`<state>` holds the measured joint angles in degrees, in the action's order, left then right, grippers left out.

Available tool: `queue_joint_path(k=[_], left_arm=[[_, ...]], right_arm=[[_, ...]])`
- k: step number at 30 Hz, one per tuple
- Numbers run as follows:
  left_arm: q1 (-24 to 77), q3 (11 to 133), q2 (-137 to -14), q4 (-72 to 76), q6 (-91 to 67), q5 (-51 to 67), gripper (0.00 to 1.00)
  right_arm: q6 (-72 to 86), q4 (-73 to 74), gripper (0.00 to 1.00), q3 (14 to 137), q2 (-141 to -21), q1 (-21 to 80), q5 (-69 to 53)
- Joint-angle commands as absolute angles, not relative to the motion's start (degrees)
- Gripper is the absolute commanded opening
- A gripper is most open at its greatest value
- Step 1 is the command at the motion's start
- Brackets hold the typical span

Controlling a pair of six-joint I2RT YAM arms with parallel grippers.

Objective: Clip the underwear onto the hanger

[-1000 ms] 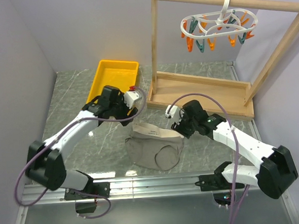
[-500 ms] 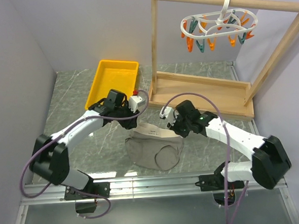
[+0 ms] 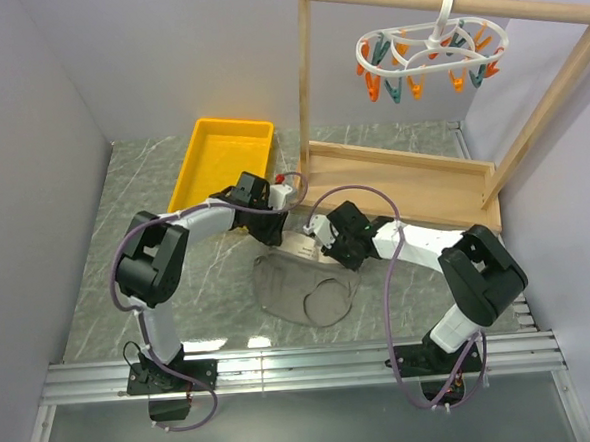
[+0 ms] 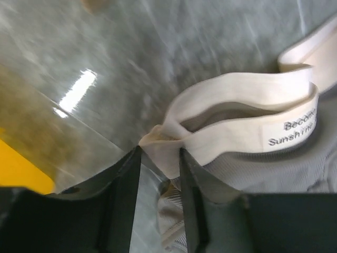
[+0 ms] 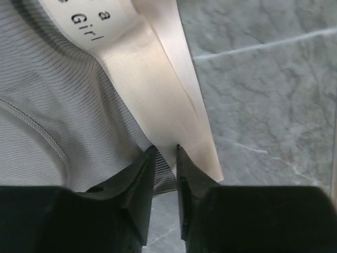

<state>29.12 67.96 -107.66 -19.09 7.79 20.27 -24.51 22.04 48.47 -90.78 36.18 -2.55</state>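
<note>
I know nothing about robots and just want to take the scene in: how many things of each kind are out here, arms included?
robot arms: 2
underwear: 1
yellow tray: 1
wooden rack: 1
white peg hanger: 1 (its pegs are too small to count surely)
Total: 6

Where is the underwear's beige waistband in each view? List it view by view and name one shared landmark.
Top external: the waistband sits mid-picture, just in front of the wooden rack.
Left wrist: the waistband loops right of centre, its fold pinched in the left gripper.
Right wrist: the waistband runs diagonally from the top down into the right gripper.
Shared landmark: the grey marbled tabletop.
</note>
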Motion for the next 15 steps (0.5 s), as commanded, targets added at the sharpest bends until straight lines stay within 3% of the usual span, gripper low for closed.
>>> queue_joint_path(k=[1, 4, 7, 10, 15], left_arm=[[26.38, 70.66, -109.86, -14.85, 5.54, 23.17, 0.42], [23.04, 69.71, -106.71, -15.38, 5.8, 28.98, 0.54], [21.18, 65.93, -96.38, -16.44, 8.34, 37.15, 0.63], [21.01, 61.55, -86.45, -16.44, 10.9, 39.46, 0.71], [21.53, 56.43, -73.93, -11.0, 7.83, 38.07, 0.75]], right_arm=[[-23.82, 20.74, 0.31, 48.6, -90.62, 34.19, -0.35], [-22.6, 22.76, 0.37, 50.27, -86.23, 33.93, -1.31], [-21.63, 23.82, 0.51, 51.5, -77.73, 33.93, -2.98], [-20.14, 24.7, 0.57, 52.47, -71.57, 33.93, -3.43], [-17.06, 23.29, 0.64, 52.73, -59.87, 33.31, -1.23]])
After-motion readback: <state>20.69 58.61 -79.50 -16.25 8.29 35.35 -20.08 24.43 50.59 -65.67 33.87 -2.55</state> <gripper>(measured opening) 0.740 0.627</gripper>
